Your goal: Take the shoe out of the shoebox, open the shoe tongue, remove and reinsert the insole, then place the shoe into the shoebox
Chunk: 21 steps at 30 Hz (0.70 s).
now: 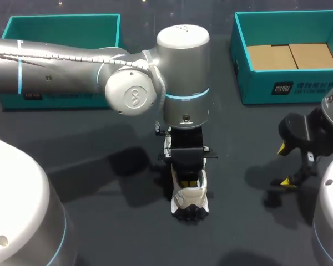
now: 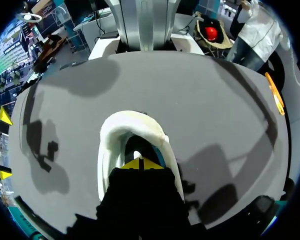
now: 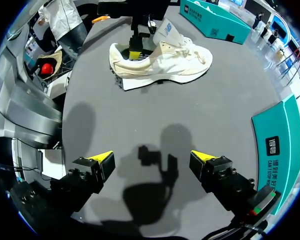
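A white sneaker (image 1: 191, 200) stands upright on the dark table, heel toward the robot. Its tongue (image 3: 166, 30) is lifted. My left arm comes in from the left, and my left gripper (image 1: 188, 182) points down into the shoe's heel opening. In the left wrist view its yellow tips (image 2: 140, 163) are pressed together inside the white heel collar (image 2: 132, 124); whether anything thin sits between them is hidden. My right gripper (image 1: 284, 165) hovers to the right of the shoe, open and holding nothing (image 3: 152, 158). From there the sneaker (image 3: 160, 62) lies to the left.
A teal shoebox (image 1: 250, 66) with a cardboard floor stands at the back right. A second teal box (image 1: 61, 25) sits at the back left, behind my left arm. Both boxes (image 3: 285, 145) (image 3: 215, 22) also show in the right wrist view.
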{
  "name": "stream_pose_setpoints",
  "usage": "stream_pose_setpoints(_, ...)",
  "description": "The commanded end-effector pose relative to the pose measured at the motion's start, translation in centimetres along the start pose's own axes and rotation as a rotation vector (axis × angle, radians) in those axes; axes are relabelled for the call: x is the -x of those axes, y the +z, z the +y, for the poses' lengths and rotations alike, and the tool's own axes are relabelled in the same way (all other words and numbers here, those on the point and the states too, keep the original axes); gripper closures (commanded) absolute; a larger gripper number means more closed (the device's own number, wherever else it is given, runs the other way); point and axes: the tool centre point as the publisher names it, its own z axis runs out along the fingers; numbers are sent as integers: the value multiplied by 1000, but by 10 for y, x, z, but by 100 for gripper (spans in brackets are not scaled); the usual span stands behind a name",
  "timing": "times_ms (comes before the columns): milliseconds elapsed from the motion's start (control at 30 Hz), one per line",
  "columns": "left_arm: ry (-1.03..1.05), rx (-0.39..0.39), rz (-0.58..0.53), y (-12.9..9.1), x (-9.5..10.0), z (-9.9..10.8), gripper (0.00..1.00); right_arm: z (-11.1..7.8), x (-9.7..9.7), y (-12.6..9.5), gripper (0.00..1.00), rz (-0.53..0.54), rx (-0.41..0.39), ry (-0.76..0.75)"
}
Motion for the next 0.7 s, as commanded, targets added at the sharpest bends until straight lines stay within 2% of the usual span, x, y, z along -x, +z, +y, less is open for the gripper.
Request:
stream_pose_setpoints(33, 15, 18, -14, -14, -1, -2, 100, 0, -2, 0, 0, -3, -2, 1)
stream_pose_setpoints(200, 17, 82, -21, -20, -2, -4, 100, 0, -2, 0, 0, -3, -2, 1)
stream_pose_setpoints(433, -8, 151, 60, 0, -12, 3, 100, 0, -2, 0, 0, -3, -2, 1)
stream_pose_setpoints(700, -30, 165, 92, 21, -16, 12, 100, 0, -2, 0, 0, -3, -2, 1)
